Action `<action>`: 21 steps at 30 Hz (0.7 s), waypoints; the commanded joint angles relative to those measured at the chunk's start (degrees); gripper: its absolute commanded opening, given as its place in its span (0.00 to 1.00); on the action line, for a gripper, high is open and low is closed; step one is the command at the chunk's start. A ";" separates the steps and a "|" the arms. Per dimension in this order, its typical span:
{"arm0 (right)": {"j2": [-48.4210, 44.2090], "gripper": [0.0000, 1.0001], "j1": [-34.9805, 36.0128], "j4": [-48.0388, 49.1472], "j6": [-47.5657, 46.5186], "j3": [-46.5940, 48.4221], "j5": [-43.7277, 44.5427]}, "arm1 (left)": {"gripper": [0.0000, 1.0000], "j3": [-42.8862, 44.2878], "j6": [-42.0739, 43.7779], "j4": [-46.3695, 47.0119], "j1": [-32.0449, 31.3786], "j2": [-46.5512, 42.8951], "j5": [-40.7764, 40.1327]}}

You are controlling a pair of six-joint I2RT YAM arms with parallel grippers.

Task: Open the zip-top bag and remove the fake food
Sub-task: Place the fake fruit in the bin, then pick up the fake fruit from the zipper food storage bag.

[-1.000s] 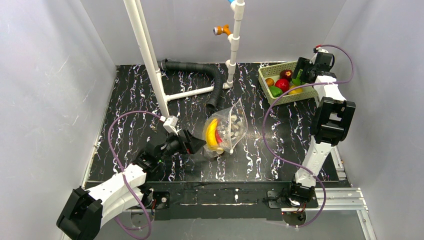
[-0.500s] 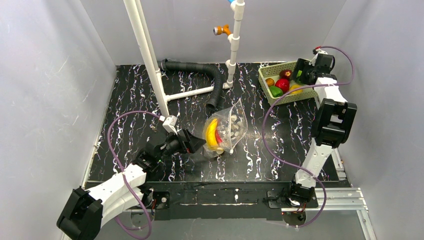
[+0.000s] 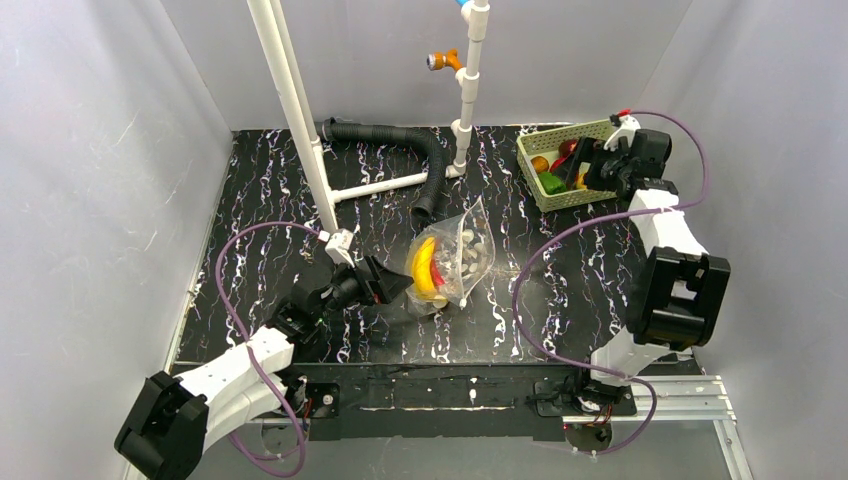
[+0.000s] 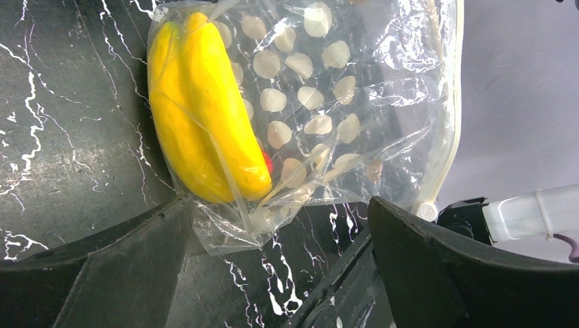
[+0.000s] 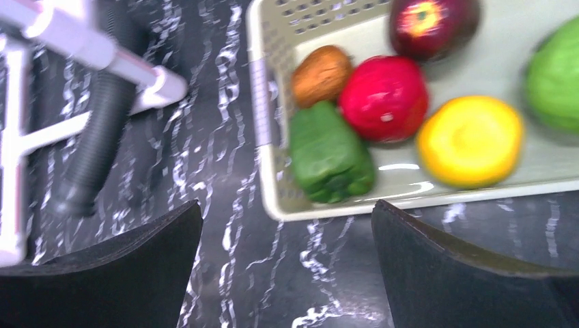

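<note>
Two claws: left gripper (image 4: 278,212), right gripper (image 5: 287,205), both spread.
Bag: clear dotted zip-top bag (image 4: 341,82), tabletop centre, holding yellow plastic banana (image 4: 198,123).

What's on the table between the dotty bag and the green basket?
Nothing, just bare marbled table between the bag and basket, seen in the top view.

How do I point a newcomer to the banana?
On the black marbled table, the clear dotted zip-top bag lies near the middle. The banana is inside it: long, curved, yellow, far bigger than the small red piece beside it.
</note>
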 commanded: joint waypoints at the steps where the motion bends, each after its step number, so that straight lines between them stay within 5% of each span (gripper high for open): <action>1: -6.70 0.98 2.07 0.48 -2.95 -4.35 -11.56 | 0.98 -0.51 -1.13 2.80 0.39 0.31 1.01; 15: -19.71 0.98 8.26 -19.39 -27.87 -5.11 -37.88 | 0.98 -1.65 -3.51 6.33 0.39 1.10 2.08; 21: -19.56 0.98 12.83 -27.90 -34.41 -2.09 -36.35 | 0.98 -1.65 -4.11 6.46 0.39 1.13 2.36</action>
